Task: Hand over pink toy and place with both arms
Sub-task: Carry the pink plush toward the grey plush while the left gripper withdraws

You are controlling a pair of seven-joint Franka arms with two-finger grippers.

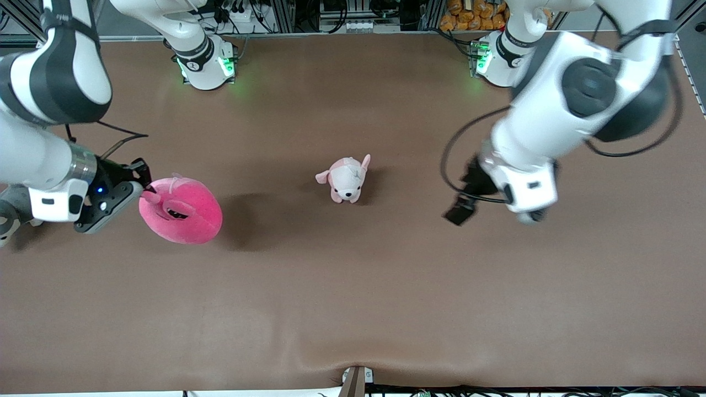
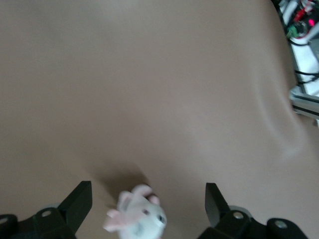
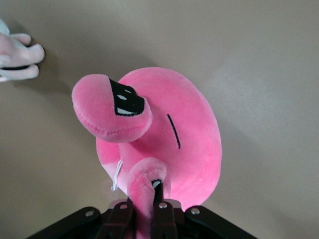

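the right gripper (image 1: pixel 144 190) is at the right arm's end of the table, above the brown table (image 1: pixel 353 309), with its fingers pressed together on one bulging eye stalk of the pink toy (image 1: pixel 182 212). in the right wrist view the two black fingers (image 3: pixel 162 211) pinch the outer end of that stalk, and the round body of the pink toy (image 3: pixel 169 139) hangs away from the gripper, showing one dark sleepy eye, a thin stitched mouth line and a small white tag loop. the toy casts a shadow on the table surface toward the middle of the table, and whether its underside touches the surface cannot be told. the small pale pink-and-white puppy plush (image 1: pixel 347 179) stands upright near the middle of the table, well apart from the pink toy and apart from both grippers; part of its body shows at the edge of the right wrist view (image 3: pixel 17 57). the left gripper (image 1: pixel 469 193) is above the table toward the left arm's end, between the puppy plush and that end. its fingers are spread wide and hold nothing: in the left wrist view the two black fingertips (image 2: pixel 79 199) stand far apart with bare table between them, and the puppy plush (image 2: pixel 137 216) shows low between them, farther off on the table surface.
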